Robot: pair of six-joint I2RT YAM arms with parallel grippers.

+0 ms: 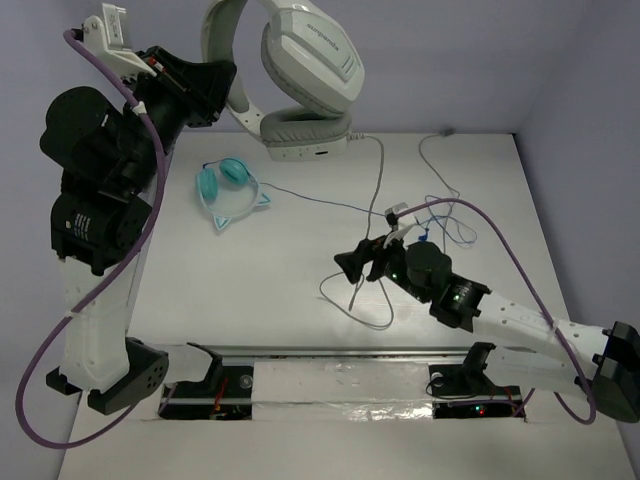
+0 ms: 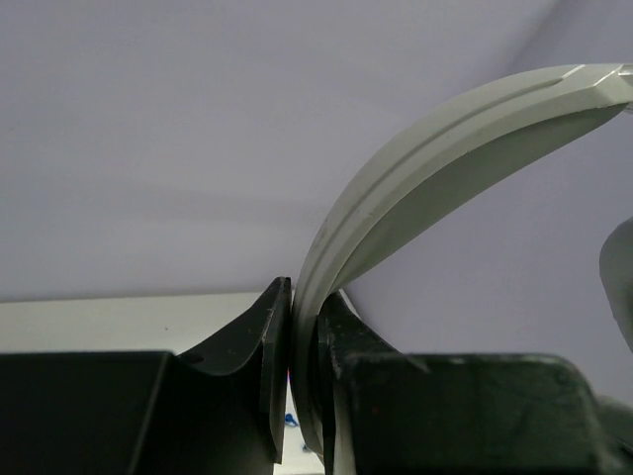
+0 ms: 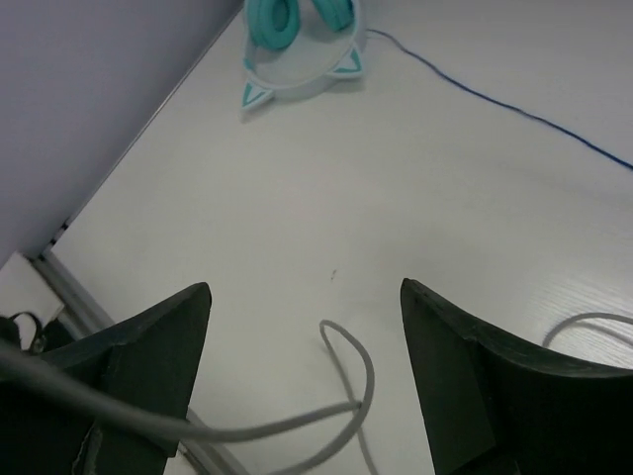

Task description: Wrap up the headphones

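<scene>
Where the headphones [image 1: 305, 60] hang: off the counter [image 1: 250, 290], above its far edge; we see them pinched at the band by the left tool [image 1: 222, 92].
Long axis: from above it runs left to right, the band arching toward the left arm and both oval cups at the right end, one above the other.
The cable [image 1: 378, 180]: one thin white line drops from the lower cup onto the counter and loops near the right tool [image 1: 368, 258].
Left tool: clamped narrow on the headband [image 2: 415, 188], one finger on each side.
Right tool: spread wide, low over the counter, gripping nothing.
Count: we find two headsets, the white one and a teal cat-ear headset [image 1: 232, 188], and two cables, the white one and a thin blue cable [image 1: 320, 200].
Only the left wrist view shows: the band's grey edge wedged between the jaws.
Only the right wrist view shows: the cable loop [image 3: 361, 381] lying between the fingers and crossing the one at the view's left; we cannot tell whether it touches.
</scene>
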